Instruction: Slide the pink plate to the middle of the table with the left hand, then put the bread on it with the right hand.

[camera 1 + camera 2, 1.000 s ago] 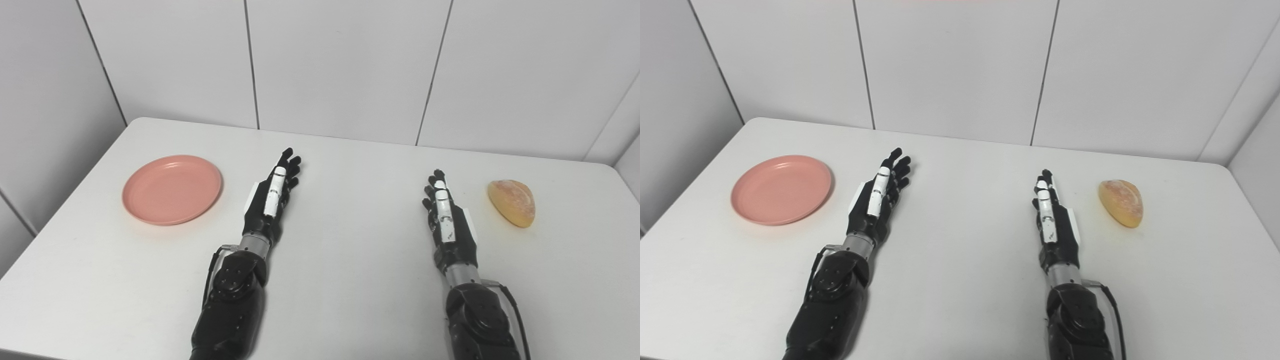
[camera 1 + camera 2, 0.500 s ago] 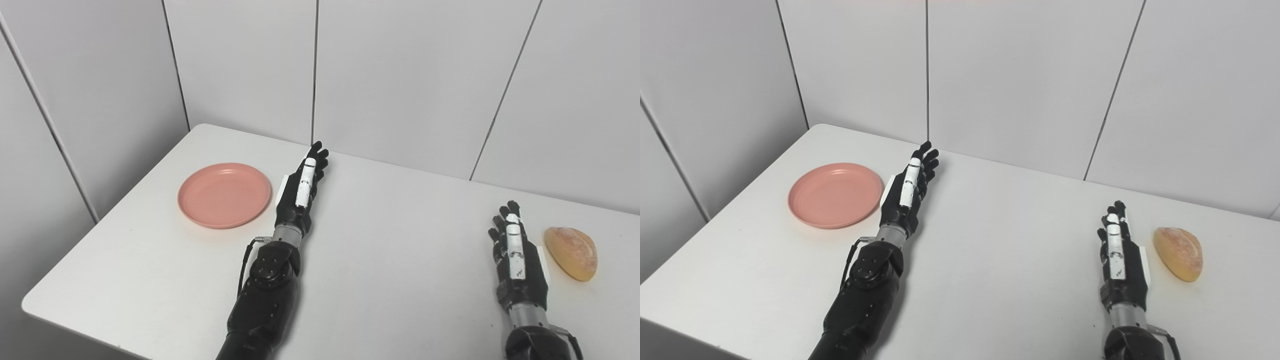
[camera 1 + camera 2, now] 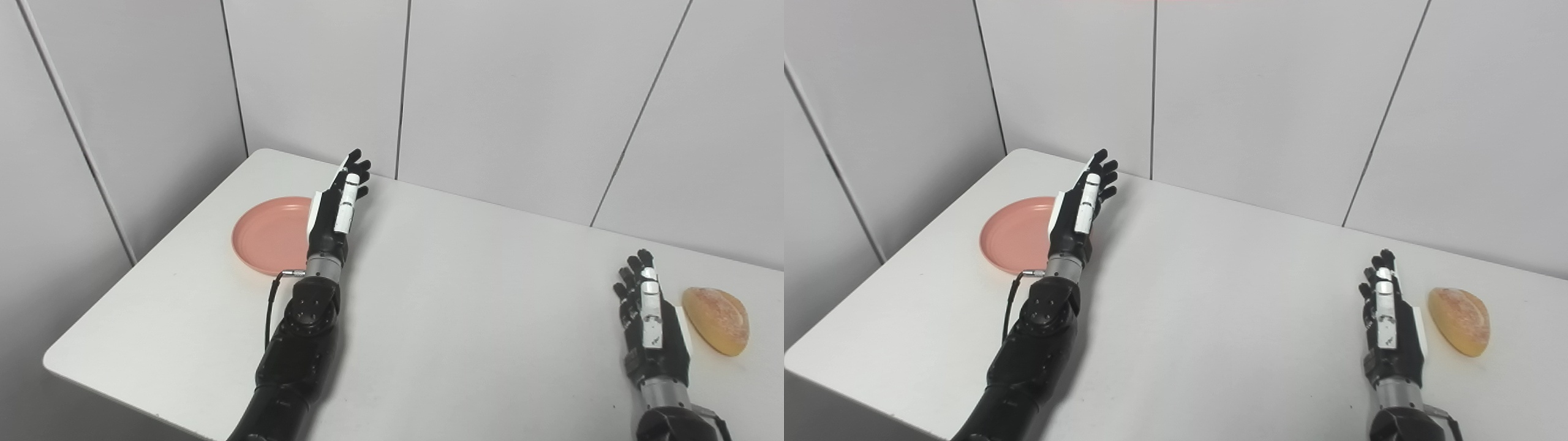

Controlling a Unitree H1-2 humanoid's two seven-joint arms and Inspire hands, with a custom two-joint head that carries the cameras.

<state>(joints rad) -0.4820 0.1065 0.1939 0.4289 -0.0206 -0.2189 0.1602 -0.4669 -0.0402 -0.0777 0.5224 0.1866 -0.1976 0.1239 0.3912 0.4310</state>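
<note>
The pink plate (image 3: 267,235) lies flat near the table's far left corner. My left hand (image 3: 335,207) is open with fingers straight, held edge-up above the table, and it covers the plate's right rim from view. The bread (image 3: 716,320), a golden oval bun, lies at the right side of the table. My right hand (image 3: 649,318) is open with fingers straight, just left of the bread and apart from it. The same scene shows in the right eye view, with plate (image 3: 1015,235), left hand (image 3: 1080,205), bread (image 3: 1461,320) and right hand (image 3: 1387,318).
The white table (image 3: 465,294) has its left edge and front left corner in view. Grey wall panels (image 3: 502,92) stand close behind and to the left of the table.
The camera has turned left, so the whole scene has shifted right. My left hand has moved up and left, from beside the plate to over its right rim. The right hand has stayed beside the bread.
</note>
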